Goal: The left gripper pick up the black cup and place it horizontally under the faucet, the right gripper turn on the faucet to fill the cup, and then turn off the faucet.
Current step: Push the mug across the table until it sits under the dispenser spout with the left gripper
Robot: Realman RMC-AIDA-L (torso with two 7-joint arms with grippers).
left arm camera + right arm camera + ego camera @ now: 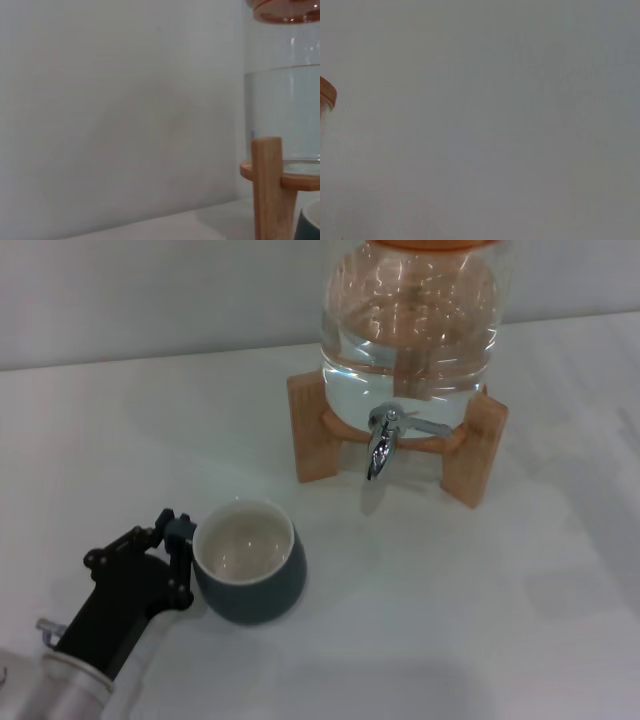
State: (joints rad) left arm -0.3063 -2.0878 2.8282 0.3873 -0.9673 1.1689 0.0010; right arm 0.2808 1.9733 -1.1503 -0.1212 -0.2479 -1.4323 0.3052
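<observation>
The black cup (250, 575) stands upright on the white table, cream inside showing, in front and to the left of the faucet (382, 445). The chrome faucet juts from a clear water jar (410, 330) on a wooden stand (312, 435), and its thin lever (428, 427) points to the right. My left gripper (178, 562) is low at the cup's left side. It is nearly closed, with its fingers gripping the cup. A sliver of the cup (309, 225) shows in the left wrist view beside a stand leg (267, 190). My right gripper is out of view.
The white table (480, 590) spreads out in front of the jar, and a pale wall rises behind it. The jar's orange lid (327, 92) shows at the edge of the right wrist view. The stand's right leg (472, 450) sits right of the faucet.
</observation>
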